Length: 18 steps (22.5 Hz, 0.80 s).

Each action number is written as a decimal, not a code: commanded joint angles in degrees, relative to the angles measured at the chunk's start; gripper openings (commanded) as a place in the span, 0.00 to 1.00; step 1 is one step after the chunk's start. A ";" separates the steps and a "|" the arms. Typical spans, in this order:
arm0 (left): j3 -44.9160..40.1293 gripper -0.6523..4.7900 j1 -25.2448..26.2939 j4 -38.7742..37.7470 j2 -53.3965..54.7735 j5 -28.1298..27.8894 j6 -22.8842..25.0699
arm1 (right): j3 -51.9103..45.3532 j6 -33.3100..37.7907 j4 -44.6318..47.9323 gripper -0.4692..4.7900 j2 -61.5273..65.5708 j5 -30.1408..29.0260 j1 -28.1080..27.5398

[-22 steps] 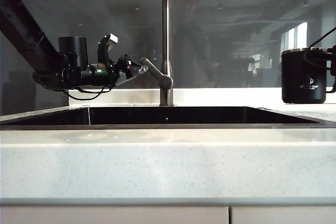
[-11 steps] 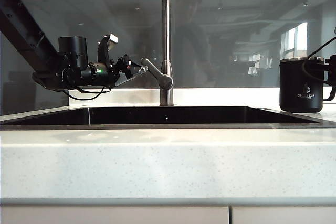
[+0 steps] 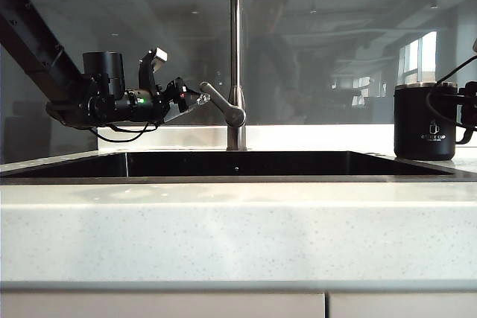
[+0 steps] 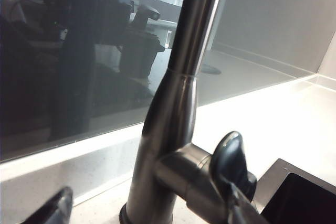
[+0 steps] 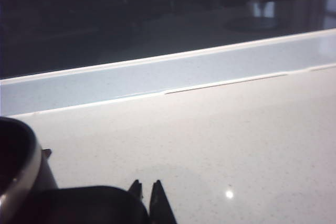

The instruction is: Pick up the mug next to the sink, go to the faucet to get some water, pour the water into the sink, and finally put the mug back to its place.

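The black cylindrical mug with silver rim stands on the white counter at three o'clock of the dark recessed sink, its handle pinched by the right gripper. Judging by this, replacing is nearly done; release comes next. The left gripper, jaws spread, sits at the steel faucet lever.

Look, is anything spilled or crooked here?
Nothing stands out. The mug stands upright on the counter right of the sink, the right gripper at its handle. No water runs from the faucet; the left gripper is at its lever.
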 commanded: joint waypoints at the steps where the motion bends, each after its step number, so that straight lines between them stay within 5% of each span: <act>1: 0.13 0.80 0.09 0.09 -0.28 -0.61 -0.11 | 0.17 -0.50 1.40 0.14 -0.04 -0.87 0.04; 8: 0.13 0.80 0.09 0.09 -0.31 -0.63 -0.11 | 0.13 -0.59 1.92 0.27 -0.04 -0.77 0.02; 18: 0.13 0.80 0.09 0.09 -0.31 -0.61 -0.11 | -0.76 -3.48 1.62 0.27 -0.52 -0.66 0.04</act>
